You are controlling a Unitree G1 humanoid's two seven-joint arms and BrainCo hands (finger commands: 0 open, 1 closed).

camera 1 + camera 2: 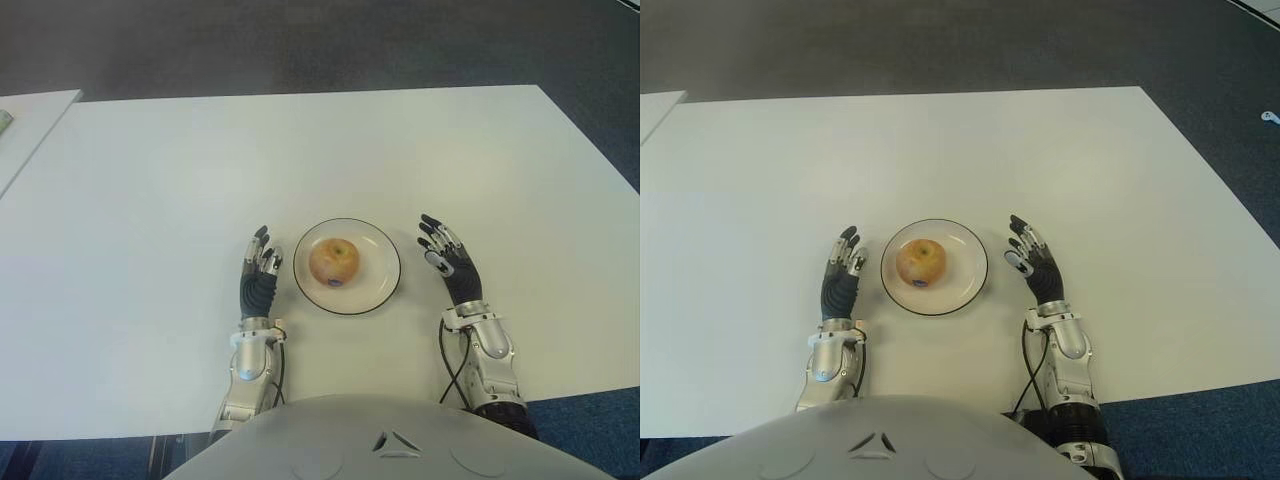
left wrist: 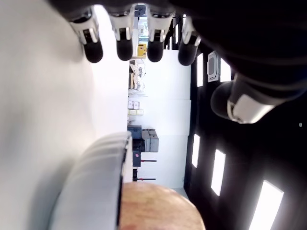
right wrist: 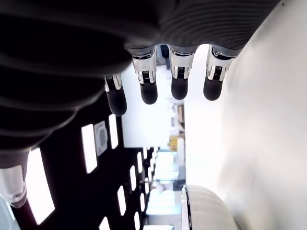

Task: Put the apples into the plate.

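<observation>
One apple (image 1: pixel 334 261) sits near the centre of the white, dark-rimmed plate (image 1: pixel 385 288), which lies on the white tabletop (image 1: pixel 300 150) directly ahead of the robot's body. No other apple shows anywhere on the surface, so the placing looks complete as far as these views tell.

The left robot hand (image 1: pixel 259 272) shows at the plate's 9 o'clock, just beside the rim but apart from it, fingers extended and relaxed, holding nothing; its wrist view confirms straight fingers, with the plate edge and apple beyond them. The right robot hand (image 1: pixel 448 258) shows at the plate's 3 o'clock, a little farther off, fingers likewise spread and empty.

Both palms flank the plate symmetrically, fingers pointing toward 12 o'clock, which reads as a neutral stance: clear of the fruit so nothing nudges it, yet near enough to reach in if another apple were to come.
</observation>
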